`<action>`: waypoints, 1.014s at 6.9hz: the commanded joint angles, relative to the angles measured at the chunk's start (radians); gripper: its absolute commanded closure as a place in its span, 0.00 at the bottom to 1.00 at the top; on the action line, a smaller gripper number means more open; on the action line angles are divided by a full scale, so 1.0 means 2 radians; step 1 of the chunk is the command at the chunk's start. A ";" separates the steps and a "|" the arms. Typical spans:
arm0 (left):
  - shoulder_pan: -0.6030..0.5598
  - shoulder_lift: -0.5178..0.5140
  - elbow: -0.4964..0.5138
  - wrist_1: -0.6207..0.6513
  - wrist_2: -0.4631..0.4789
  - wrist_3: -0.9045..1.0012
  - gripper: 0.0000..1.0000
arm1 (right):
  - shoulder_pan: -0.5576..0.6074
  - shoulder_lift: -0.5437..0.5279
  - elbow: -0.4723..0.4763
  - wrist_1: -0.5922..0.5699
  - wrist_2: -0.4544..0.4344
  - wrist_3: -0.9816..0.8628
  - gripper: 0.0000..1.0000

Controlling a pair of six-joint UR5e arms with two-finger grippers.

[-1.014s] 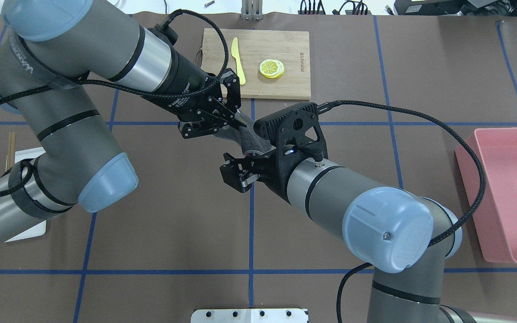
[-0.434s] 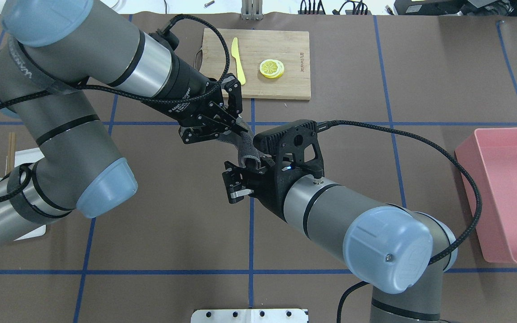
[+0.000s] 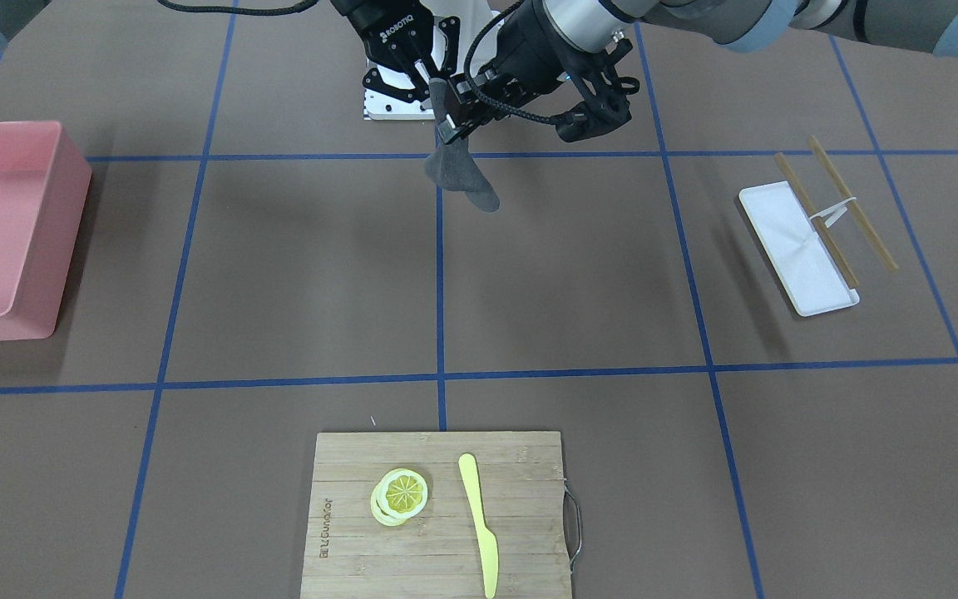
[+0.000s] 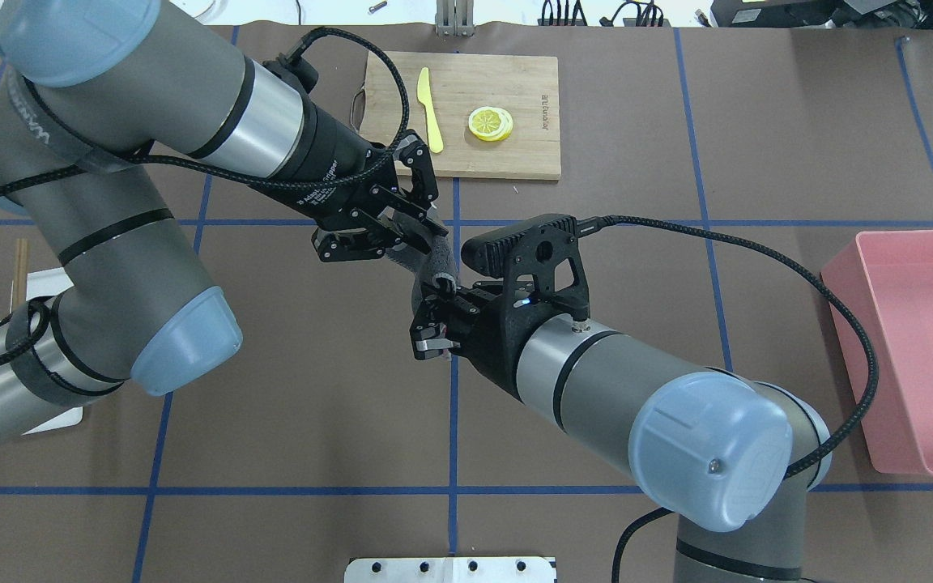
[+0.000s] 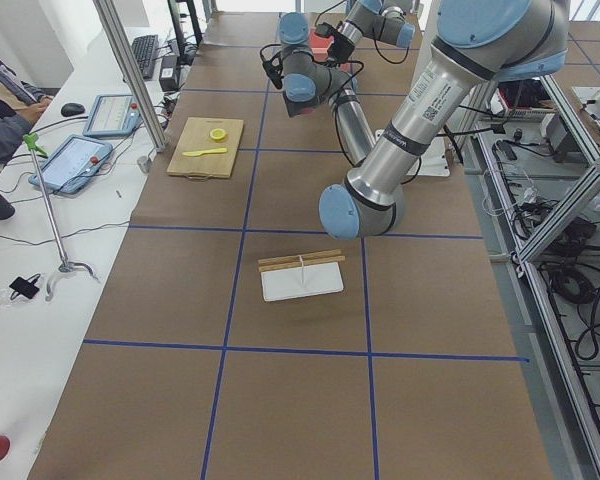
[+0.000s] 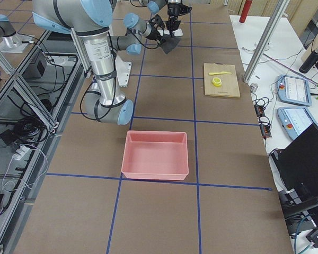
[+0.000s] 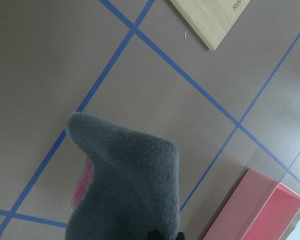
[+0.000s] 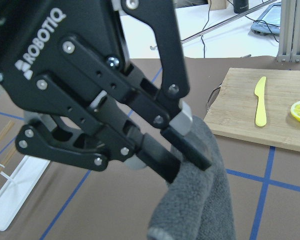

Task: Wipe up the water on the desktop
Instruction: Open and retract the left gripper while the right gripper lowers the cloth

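My left gripper is opening at the top of a dark grey cloth, and my right gripper holds it in the air over the brown desktop with its blue tape grid. The cloth hangs limp below the gripper. The right wrist view shows the left gripper opening at the cloth. My right gripper is shut on the cloth. The cloth lies between its jaws. No wet patch shows on the desktop.
A bamboo cutting board with a yellow knife and lemon slices lies at the far centre. A pink bin stands at the right. A white tray with chopsticks lies on my left.
Both grippers have shifted a little toward the robot's side. The cloth, spread out to the right before, now hangs bunched and narrow between the two grippers.
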 commanded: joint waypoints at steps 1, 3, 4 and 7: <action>-0.009 0.006 -0.023 0.003 0.001 0.000 0.31 | 0.004 -0.019 0.018 0.002 -0.001 0.007 1.00; -0.077 0.033 -0.029 0.000 -0.001 0.004 0.20 | 0.010 -0.099 0.060 -0.003 -0.003 0.057 1.00; -0.105 0.047 -0.027 0.000 0.000 0.007 0.20 | 0.012 -0.124 0.052 -0.010 -0.002 0.098 1.00; -0.145 0.103 0.024 0.000 0.004 0.197 0.20 | 0.070 -0.223 0.057 -0.095 0.158 0.124 1.00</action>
